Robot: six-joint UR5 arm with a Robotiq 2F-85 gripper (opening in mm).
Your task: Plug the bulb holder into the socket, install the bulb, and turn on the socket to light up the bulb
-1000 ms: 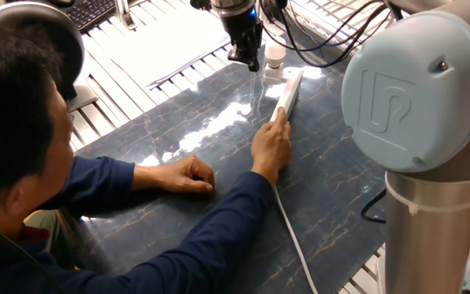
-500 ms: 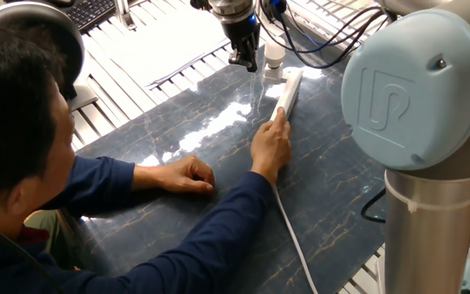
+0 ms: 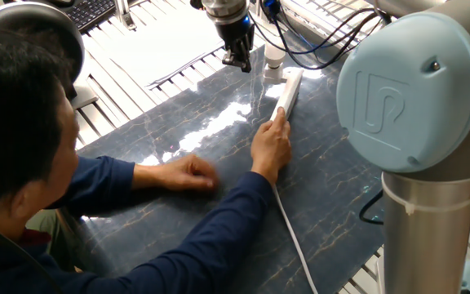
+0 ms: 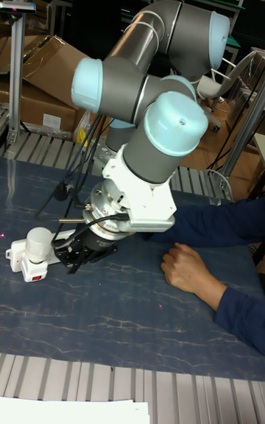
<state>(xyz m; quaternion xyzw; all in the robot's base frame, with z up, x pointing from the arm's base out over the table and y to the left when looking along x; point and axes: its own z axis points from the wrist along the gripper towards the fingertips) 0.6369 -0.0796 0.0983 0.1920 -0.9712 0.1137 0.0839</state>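
With the bulb [image 4: 37,244] seated upright at the socket's [image 3: 288,91] far end, the gripper [image 3: 237,60], its fingers closed, hovers just left; the switch probably comes next.

— What colour was the table [image 3: 219,147]?
— Dark blue-grey, veined with thin pale and orange lines like marble.
— And the things at the upper middle of the frame?
— The socket [image 3: 289,90] was white, with a white cord [image 3: 296,245]; the bulb [image 4: 37,243] was frosted white, and a small red mark showed below it.
— The robot arm [image 4: 147,93]?
— Grey tubes with pale blue caps; the gripper [image 3: 237,59] was black.
— The person's sleeve [image 3: 210,237]?
— Navy blue.
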